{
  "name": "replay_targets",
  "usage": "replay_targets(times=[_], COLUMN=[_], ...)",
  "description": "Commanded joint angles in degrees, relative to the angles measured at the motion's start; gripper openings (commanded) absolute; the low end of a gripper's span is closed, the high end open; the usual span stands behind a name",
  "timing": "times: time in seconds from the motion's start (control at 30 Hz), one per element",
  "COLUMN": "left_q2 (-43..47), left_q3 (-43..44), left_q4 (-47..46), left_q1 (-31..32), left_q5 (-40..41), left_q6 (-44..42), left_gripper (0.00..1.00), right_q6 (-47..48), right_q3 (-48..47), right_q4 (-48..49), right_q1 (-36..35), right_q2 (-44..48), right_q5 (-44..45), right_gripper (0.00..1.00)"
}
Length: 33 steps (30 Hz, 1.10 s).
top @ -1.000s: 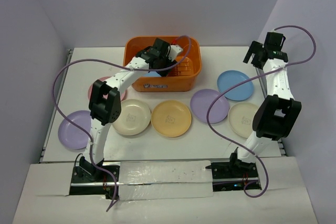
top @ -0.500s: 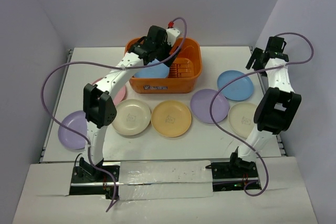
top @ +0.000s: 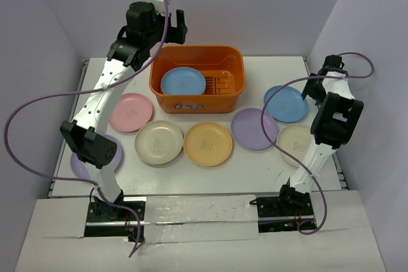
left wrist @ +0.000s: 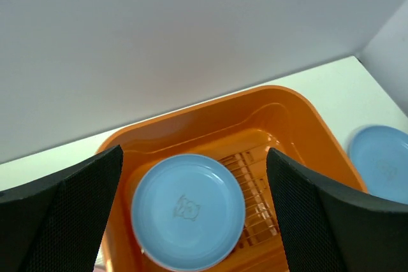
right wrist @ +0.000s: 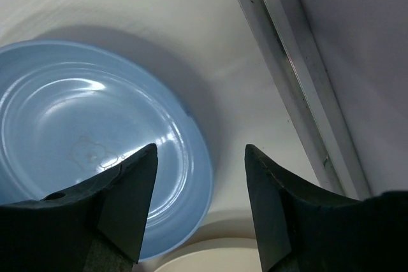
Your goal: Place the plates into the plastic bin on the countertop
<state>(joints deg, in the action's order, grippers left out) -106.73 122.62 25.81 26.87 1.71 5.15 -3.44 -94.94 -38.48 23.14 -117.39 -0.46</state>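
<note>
The orange plastic bin (top: 223,97) stands at the back of the white countertop (top: 210,170). One blue plate (top: 183,82) lies flat in its left half, and it also shows in the left wrist view (left wrist: 188,211). My left gripper (top: 176,28) is open and empty, raised high above the bin's back left corner (left wrist: 194,154). My right gripper (top: 317,87) is open and low at the right rim of a second blue plate (top: 285,103). In the right wrist view that rim (right wrist: 83,138) lies between the spread jaws of the gripper (right wrist: 201,148).
Pink (top: 130,112), cream (top: 159,142), yellow-orange (top: 208,144), lavender (top: 254,128) and cream (top: 294,144) plates lie in front of the bin. A lavender plate (top: 81,160) lies partly behind the left arm. A metal edge rail (right wrist: 299,81) runs close to the right gripper.
My left gripper let go of the blue plate, which now lies in the bin, and rose up and back to the left. My right gripper came down to the other blue plate's right edge.
</note>
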Motion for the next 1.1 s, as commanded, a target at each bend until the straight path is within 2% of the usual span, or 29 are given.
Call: replay_targets(times=[0.0, 0.23, 0.43, 0.53, 0.6, 0.87, 1.07], left_q2=[5.73, 9.14, 9.54, 9.64, 9.56, 8.28, 8.38], left_q3=[-3.54, -8.17, -10.26, -10.69, -10.82, -11.62, -13.3], left_q4=[-0.79, 0.73, 1.12, 1.43, 1.34, 0.73, 0.33], left_q1=[-1.96, -6.06, -9.45, -9.82, -9.91, -12.23, -17.01], left_q5=[0.24, 2.44, 3.67, 3.39, 3.21, 1.88, -1.8], left_q6=[1.14, -1.9, -2.9, -3.26, -3.22, 0.08, 4.4], left_gripper=[0.99, 0.99, 0.99, 0.99, 0.99, 0.99, 0.99], right_q6=[0.87, 2.16, 2.13, 2.13, 1.99, -5.01, -16.71], right_q3=[-1.37, -2.72, -2.96, -2.26, -2.23, -3.32, 0.35], right_q4=[-0.59, -0.96, -0.97, -0.94, -1.16, -2.46, 1.52], right_q1=[0.86, 0.86, 0.33, 0.33, 0.37, 2.53, 2.83], right_q2=[-2.41, -6.43, -8.8, -8.82, -7.71, 3.67, 14.73], right_q5=[-2.99, -7.84, -8.58, -8.42, -8.6, -14.21, -20.79], right_gripper=[0.62, 0.48, 0.33, 0.12, 0.02, 0.0, 0.0])
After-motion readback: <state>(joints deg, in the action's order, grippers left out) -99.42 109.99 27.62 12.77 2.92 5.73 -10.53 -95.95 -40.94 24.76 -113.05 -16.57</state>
